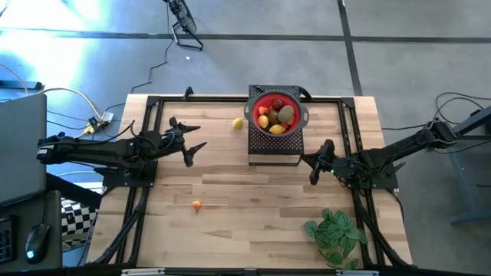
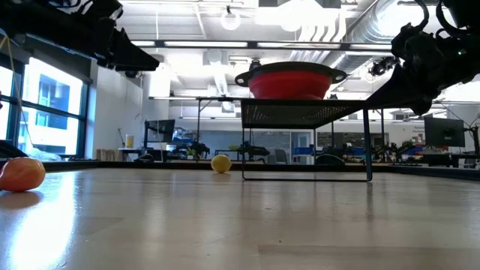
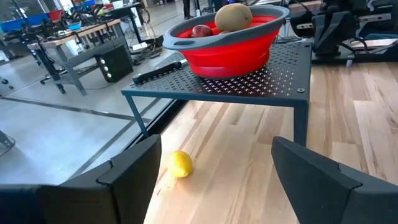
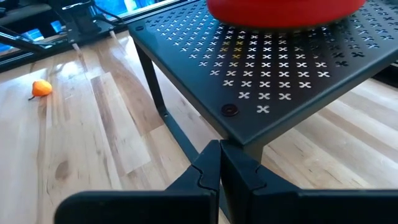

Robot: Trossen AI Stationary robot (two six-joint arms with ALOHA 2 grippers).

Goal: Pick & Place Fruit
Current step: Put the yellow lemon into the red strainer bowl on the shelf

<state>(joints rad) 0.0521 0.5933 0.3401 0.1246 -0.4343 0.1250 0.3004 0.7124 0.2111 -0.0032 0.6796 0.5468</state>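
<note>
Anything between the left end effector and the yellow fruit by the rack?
Nothing: in the left wrist view only bare wood lies between the open left end effector and the yellow fruit; the high view agrees.

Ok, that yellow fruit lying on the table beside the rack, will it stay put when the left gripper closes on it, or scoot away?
The yellow fruit looks roundish and rests loose on smooth wood, so a one-sided nudge would probably roll it. It seems small and light, likely easy to lift. The left gripper is open and wider than the fruit, so centring it first should help.
</note>
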